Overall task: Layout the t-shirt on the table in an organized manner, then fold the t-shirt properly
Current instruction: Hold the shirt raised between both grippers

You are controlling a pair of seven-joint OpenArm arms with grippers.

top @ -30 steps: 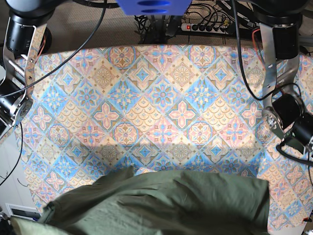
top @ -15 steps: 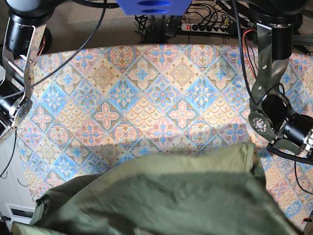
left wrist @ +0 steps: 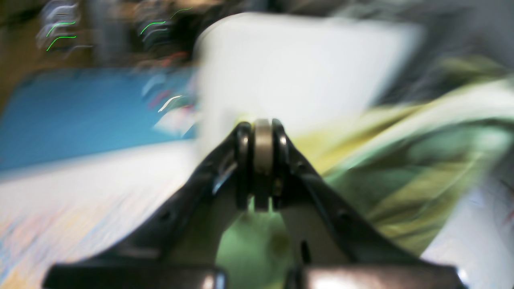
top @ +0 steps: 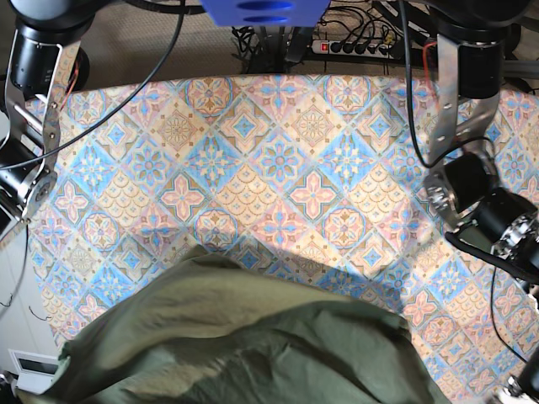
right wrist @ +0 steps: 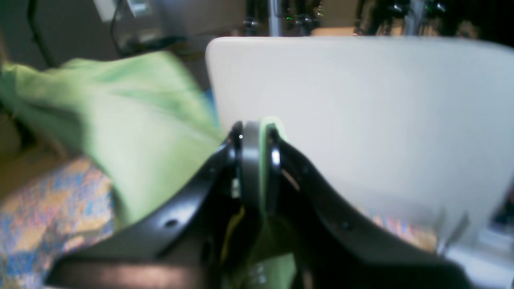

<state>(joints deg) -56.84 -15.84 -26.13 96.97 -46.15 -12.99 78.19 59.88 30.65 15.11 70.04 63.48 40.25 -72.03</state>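
In the right wrist view the right gripper (right wrist: 254,160) fills the lower centre, its jaws pressed nearly together on a thin fold of the t-shirt (right wrist: 120,120), a green edge showing between the pads and the rest billowing to the upper left. The left gripper (left wrist: 263,160) sits likewise at lower centre of its blurred view, jaws fully together; green cloth lies just beneath and to the right, but whether it is pinched I cannot tell. From the base view the t-shirt (top: 244,337) bunches in a rumpled mound along the bottom edge, over the table (top: 278,160), whose patterned cloth spreads bare toward the top. A power strip (top: 354,46) lies beyond the far edge.
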